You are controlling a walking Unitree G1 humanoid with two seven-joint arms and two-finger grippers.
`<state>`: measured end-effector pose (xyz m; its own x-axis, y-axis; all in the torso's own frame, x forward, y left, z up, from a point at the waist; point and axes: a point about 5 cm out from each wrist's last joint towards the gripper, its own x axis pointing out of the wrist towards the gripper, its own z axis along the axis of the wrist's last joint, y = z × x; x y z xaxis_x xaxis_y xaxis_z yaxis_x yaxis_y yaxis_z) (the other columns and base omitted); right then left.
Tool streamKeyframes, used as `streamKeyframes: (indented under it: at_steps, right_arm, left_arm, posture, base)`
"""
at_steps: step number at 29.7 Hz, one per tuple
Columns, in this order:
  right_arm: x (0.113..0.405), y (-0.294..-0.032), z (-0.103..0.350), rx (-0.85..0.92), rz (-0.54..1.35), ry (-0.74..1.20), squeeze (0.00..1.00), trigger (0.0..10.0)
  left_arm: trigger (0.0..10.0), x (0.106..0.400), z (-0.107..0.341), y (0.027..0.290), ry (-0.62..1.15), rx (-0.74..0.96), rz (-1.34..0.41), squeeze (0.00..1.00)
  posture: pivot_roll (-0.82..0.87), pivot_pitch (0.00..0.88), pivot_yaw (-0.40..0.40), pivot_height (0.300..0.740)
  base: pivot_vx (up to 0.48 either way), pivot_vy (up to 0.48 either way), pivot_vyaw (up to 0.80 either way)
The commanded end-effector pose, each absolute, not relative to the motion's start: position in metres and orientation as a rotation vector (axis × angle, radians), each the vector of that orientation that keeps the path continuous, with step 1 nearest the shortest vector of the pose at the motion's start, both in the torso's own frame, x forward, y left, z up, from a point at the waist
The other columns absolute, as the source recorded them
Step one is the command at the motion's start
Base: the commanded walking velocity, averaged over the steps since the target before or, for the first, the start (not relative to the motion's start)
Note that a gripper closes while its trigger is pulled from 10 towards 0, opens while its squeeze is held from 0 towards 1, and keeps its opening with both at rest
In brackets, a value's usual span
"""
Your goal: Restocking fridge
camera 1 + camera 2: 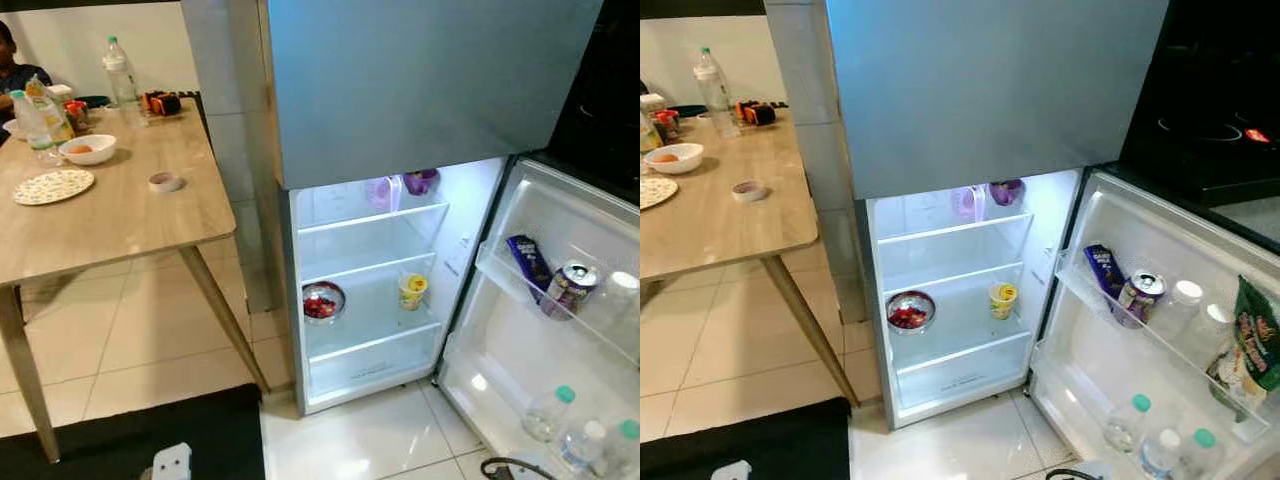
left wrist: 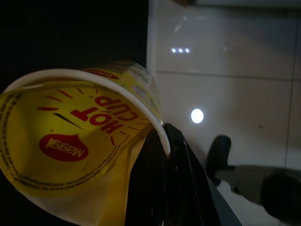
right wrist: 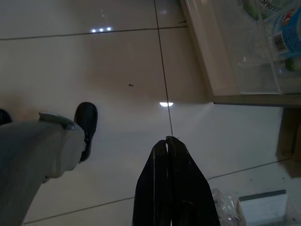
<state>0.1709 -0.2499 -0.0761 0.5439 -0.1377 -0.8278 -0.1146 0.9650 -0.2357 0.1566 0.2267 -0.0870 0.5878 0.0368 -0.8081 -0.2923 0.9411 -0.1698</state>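
Left eye view, fridge [image 1: 400, 290]: lower door swung wide, lit inside; a bowl of red fruit [image 1: 323, 301] and a yellow noodle cup on the shelf [image 1: 412, 290] sit on the lowest shelf, well apart.
Left eye view, door rack [image 1: 520, 285]: a blue packet [image 1: 527, 262] beside a can [image 1: 570, 286]; water bottles [image 1: 550, 412] in the bottom bin.
Left eye view, table [image 1: 110, 215]: off to the left, with bottles, a white bowl [image 1: 87, 149] and a patterned plate [image 1: 53, 186]; a person seated at the far end.
Right eye view, same scene: a green snack bag [image 1: 1258, 335] at the far end of the door rack; purple containers [image 1: 1006, 191] on the top shelf.
Left wrist view, left gripper [image 2: 171, 141]: fingers pinched onto the rim of the noodle cup in hand [image 2: 80, 141], yellow lid marked Hot Cup, roughly upright, mostly over the black mat.
Right wrist view, right gripper [image 3: 167, 141]: fingers pressed together on nothing, hanging idle above the floor; a corner of the door bin with bottles close by; the robot's own leg and foot [image 3: 84, 123] below.
Step in hand: judged as carrying the held cup to the fridge, not yet placed.
Next move calls for: raising the left arm to shelf height, setting the cup on free shelf beside its twin, clear of the fruit bowl.
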Motion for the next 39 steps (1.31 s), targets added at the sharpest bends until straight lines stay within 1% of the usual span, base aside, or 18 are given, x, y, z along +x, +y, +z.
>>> streamKeyframes:
  at_steps: [1,3,5,6,7,8,11,12,15,17,20,24,27,32,35,39]
  right_arm:
    - [0.171,-0.244,-0.078,-0.298,0.017,1.011,0.0,10.0]
    - [0.172,-0.241,-0.079,-0.304,0.031,1.013,0.0,10.0]
    - [0.179,-0.234,-0.077,-0.308,0.067,0.991,0.0,10.0]
    - [0.181,-0.231,-0.076,-0.301,0.078,0.98,0.0,10.0]
    - [0.181,-0.231,-0.076,-0.301,0.078,0.98,0.0,10.0]
    - [0.179,-0.232,-0.077,-0.277,0.067,0.99,0.0,10.0]
    - [0.174,-0.233,-0.079,-0.271,0.078,1.001,0.0,10.0]
    - [0.17,-0.234,-0.081,-0.256,0.074,1.013,0.0,10.0]
    - [0.159,-0.241,-0.084,-0.268,0.062,1.055,0.0,10.0]
    - [0.157,-0.242,-0.084,-0.269,0.058,1.062,0.0,10.0]
    - [0.152,-0.246,-0.085,-0.273,0.049,1.079,0.0,10.0]
    - [0.15,-0.253,-0.084,-0.278,0.023,1.086,0.0,10.0]
    - [0.151,-0.258,-0.082,-0.288,-0.011,1.075,0.0,10.0]
    - [0.148,-0.261,-0.083,-0.289,-0.03,1.078,0.0,10.0]
    - [0.141,-0.258,-0.087,-0.288,-0.02,1.104,0.0,10.0]
    - [0.138,-0.253,-0.089,-0.284,-0.007,1.116,0.0,10.0]
  left_arm:
    - [10.0,0.147,-0.092,0.224,0.96,-0.294,0.204,0.0]
    - [10.0,0.145,-0.092,0.224,0.966,-0.297,0.208,0.0]
    - [10.0,0.137,-0.095,0.222,0.98,-0.32,0.203,0.0]
    - [10.0,0.13,-0.098,0.221,0.994,-0.329,0.208,0.0]
    - [10.0,0.13,-0.098,0.221,0.994,-0.329,0.208,0.0]
    - [10.0,0.127,-0.099,0.218,1.009,-0.32,0.169,0.0]
    - [10.0,0.127,-0.1,0.217,1.024,-0.284,0.133,0.0]
    - [10.0,0.131,-0.098,0.217,1.015,-0.28,0.125,0.0]
    - [10.0,0.146,-0.093,0.216,0.963,-0.296,0.117,0.0]
    - [10.0,0.149,-0.092,0.216,0.954,-0.301,0.115,0.0]
    - [10.0,0.147,-0.093,0.215,0.968,-0.292,0.118,0.0]
    - [10.0,0.141,-0.096,0.211,0.979,-0.322,0.13,0.0]
    - [10.0,0.134,-0.099,0.205,1.015,-0.302,0.093,0.0]
    - [10.0,0.132,-0.101,0.202,1.023,-0.306,0.094,0.0]
    - [10.0,0.133,-0.101,0.199,1.017,-0.314,0.094,0.0]
    - [10.0,0.137,-0.099,0.199,1.005,-0.311,0.081,0.0]
  posture:
    - [-0.1,0.0,-0.015,0.74]
    - [-0.1,0.0,-0.015,0.74]
    - [-0.09,0.0,-0.006,0.74]
    - [-0.09,0.0,0.015,0.74]
    - [-0.09,0.0,0.015,0.74]
    - [-0.09,0.0,0.036,0.74]
    - [-0.09,0.0,0.032,0.74]
    - [-0.07,0.0,0.008,0.74]
    - [-0.08,0.0,0.0,0.74]
    - [-0.08,0.0,0.0,0.74]
    - [-0.09,0.0,-0.013,0.74]
    - [-0.12,0.0,0.006,0.74]
    - [-0.12,0.0,0.001,0.74]
    - [-0.12,0.0,0.006,0.74]
    - [-0.11,0.0,0.004,0.74]
    - [-0.08,0.0,0.001,0.74]
  base:
    - [0.0,0.0,0.0]
    - [0.0,0.0,0.0]
    - [0.0,0.0,0.0]
    - [0.0,0.0,0.0]
    - [0.0,0.0,0.0]
    - [0.0,0.0,0.0]
    - [0.0,0.0,0.0]
    - [0.0,0.0,0.8]
    - [0.0,0.0,0.8]
    - [0.0,0.0,0.79]
    - [0.0,0.0,0.79]
    - [0.0,0.0,0.79]
    - [0.0,0.0,0.0]
    - [0.0,0.0,0.0]
    - [0.0,0.0,0.0]
    - [0.0,0.0,0.0]
